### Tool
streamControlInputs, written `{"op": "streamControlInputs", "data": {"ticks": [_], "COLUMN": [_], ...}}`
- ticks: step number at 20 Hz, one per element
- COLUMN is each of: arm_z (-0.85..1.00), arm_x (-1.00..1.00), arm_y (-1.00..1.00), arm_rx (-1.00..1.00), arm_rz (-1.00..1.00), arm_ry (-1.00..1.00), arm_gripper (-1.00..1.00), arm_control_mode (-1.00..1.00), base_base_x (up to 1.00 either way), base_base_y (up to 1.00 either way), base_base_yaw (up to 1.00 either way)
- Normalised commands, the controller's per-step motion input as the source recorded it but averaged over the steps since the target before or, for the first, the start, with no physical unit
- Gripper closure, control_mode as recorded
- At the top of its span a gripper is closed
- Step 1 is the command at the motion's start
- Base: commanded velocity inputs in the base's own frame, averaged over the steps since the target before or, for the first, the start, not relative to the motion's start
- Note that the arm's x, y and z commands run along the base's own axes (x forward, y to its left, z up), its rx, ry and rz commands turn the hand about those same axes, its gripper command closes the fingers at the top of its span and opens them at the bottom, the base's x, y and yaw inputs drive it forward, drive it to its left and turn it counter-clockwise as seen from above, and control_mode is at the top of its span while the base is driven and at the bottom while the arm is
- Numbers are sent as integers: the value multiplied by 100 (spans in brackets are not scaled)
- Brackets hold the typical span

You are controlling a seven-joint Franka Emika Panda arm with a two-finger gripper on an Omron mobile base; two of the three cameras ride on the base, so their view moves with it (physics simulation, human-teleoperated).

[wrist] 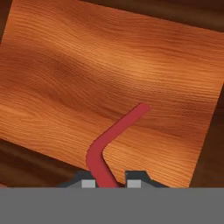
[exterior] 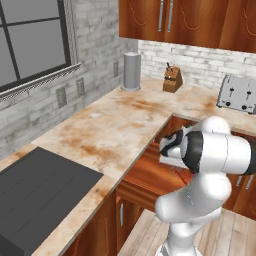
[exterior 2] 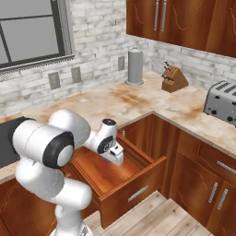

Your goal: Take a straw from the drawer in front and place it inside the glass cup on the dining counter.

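Straw: thin red straw (wrist: 114, 143), bent in the hand view, one end running down between the two dark finger tips, the other end pointing up and right over the wooden drawer floor.
Straw in the right base view: a faint red line (exterior 2: 107, 169) hanging just below the pincer, above the drawer floor; whether its lower end touches the wood I cannot tell.
Pincer: two-finger pincer (wrist: 111, 183) closed narrow on the straw, the fingers (wrist: 89, 183) pressing it from both sides.
Pincer place: inside the open drawer's span, over the part of its floor nearest the cabinet, seen from the right base view (exterior 2: 114, 160); in the left base view it pokes out to the left of the arm's own white bulk.
Drawer: wide shallow reddish-brown wooden drawer (exterior 2: 138, 184), pulled well out from under the surface, its front carrying a small silver handle (exterior 2: 138, 193).
Surface: beige marble-topped L-shaped counter (exterior 2: 138, 103) with rust-brown patches, running along the brick wall and round the corner.
Back edge of the surface: grey cylindrical canister (exterior 2: 135, 67) upright against the wall, and a wooden knife block (exterior 2: 174, 79) near it toward the corner.
Right end of the surface: silver toaster (exterior 2: 222, 104).
Left end of the surface: black flat cooktop (exterior: 35, 192) set in the top.
Wall: dark-framed window (exterior: 32, 40) above the surface, reddish wood upper cabinets (exterior 2: 184, 20) over the corner.
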Motion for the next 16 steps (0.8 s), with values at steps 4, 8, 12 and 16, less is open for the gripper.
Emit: {"op": "streamControlInputs", "data": {"ticks": [4,8,12,16], "arm_z": [100,100,100,89], "arm_x": [0,-1,-4,-11], "arm_y": [0,0,0,-4], "arm_rx": [0,0,0,0], "arm_rz": [0,0,0,0], "arm_ry": [-6,-10,-18,-18], "arm_gripper": [100,100,100,100], "arm_control_mode": [-100,-100,-100,-100], "base_base_x": [0,0,0,0], "base_base_y": [0,0,0,0], "base_base_yaw": [0,0,0,0]}}
